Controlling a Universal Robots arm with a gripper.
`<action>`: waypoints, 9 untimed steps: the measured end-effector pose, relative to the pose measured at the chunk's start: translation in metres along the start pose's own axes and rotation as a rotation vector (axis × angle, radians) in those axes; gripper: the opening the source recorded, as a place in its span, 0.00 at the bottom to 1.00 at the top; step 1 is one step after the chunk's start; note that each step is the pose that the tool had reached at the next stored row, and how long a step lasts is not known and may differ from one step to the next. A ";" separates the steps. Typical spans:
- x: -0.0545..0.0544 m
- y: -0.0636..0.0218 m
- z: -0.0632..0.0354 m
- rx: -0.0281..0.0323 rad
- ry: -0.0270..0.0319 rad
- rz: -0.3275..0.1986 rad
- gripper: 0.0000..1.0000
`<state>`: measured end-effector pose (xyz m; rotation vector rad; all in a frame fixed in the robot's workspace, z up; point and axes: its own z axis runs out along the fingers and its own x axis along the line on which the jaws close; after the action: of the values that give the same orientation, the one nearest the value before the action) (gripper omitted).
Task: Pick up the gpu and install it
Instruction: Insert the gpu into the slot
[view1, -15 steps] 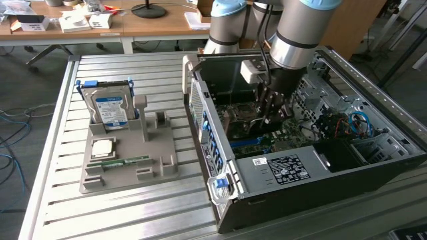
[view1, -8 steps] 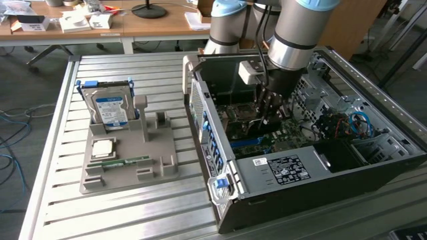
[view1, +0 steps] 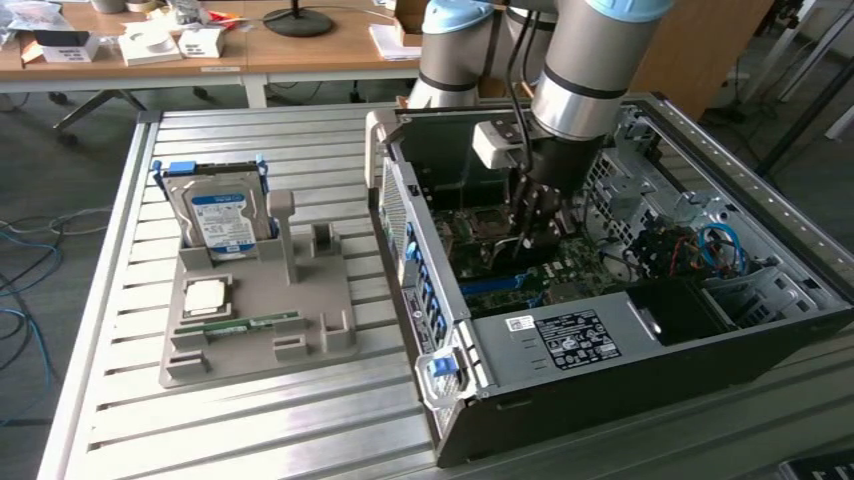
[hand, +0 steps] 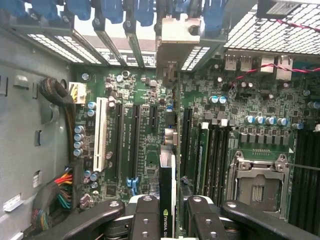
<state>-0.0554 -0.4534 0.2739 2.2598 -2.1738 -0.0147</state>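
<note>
The gripper (hand: 167, 216) is down inside the open computer case (view1: 574, 340), its two fingers pinching the gpu (hand: 166, 175) by the upper edge; the card stands on edge, thin side toward the wrist camera, a hold that I judge lets its lower edge meet a slot squarely. It runs parallel to the long black slots (hand: 134, 142) of the motherboard (hand: 145, 165), one end pointing at the row of blue clips (hand: 112, 10) on the case's back wall, where a bracket would be fastened; whether the card is already seated or just above the board, I cannot tell. On the tabletop (view1: 267, 430), at the exterior view's left, a grey tray (view1: 314, 340) keeps the hard drive (view1: 220, 215) upright and the memory stick (view1: 240, 325) standing on its long edge; both sit well apart from the case, out of the arm's way.
</note>
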 end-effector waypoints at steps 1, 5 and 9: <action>0.000 0.0002 0.0002 0.0000 0.0000 0.000 0.26; -0.003 0.0009 0.0012 -0.0001 0.0001 0.000 0.26; -0.003 0.0023 0.0025 -0.0002 0.0003 0.000 0.26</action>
<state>-0.0579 -0.4500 0.2714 2.2596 -2.1734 -0.0146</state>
